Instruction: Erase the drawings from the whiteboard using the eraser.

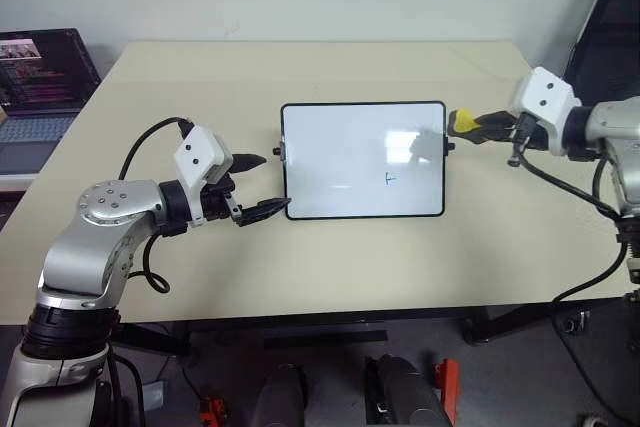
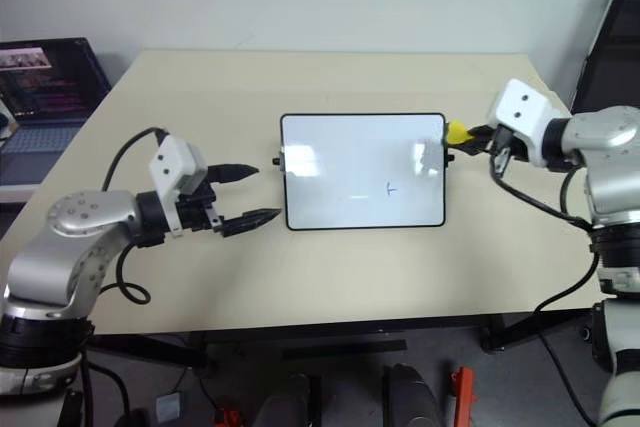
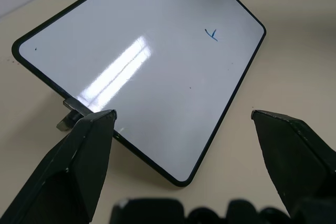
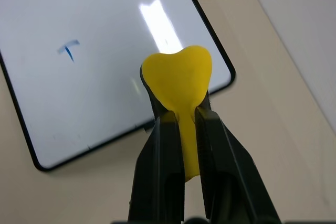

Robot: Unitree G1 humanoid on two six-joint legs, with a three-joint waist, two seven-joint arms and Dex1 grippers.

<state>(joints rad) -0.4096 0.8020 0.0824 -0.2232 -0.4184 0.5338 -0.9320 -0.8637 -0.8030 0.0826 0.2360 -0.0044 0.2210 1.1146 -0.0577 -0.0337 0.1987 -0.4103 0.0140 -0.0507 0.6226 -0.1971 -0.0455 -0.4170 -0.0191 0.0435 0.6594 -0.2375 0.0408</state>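
The whiteboard (image 1: 363, 159) lies in the middle of the beige table, black-framed and glossy. One small blue T-like drawing (image 1: 391, 178) sits in its lower right part, also seen as the drawing (image 4: 68, 49) in the right wrist view. My right gripper (image 1: 478, 125) is shut on the yellow eraser (image 1: 461, 123) and hovers just off the board's right edge, near the side knob. The eraser (image 4: 178, 80) sticks out past the fingers (image 4: 158, 150). My left gripper (image 1: 262, 186) stands open beside the board's lower left corner, nothing between its fingers (image 3: 86, 150).
A laptop (image 1: 38, 87) stands open off the table's far left. A dark case (image 1: 610, 32) leans at the far right. Bare tabletop (image 1: 330, 67) lies beyond and in front of the board.
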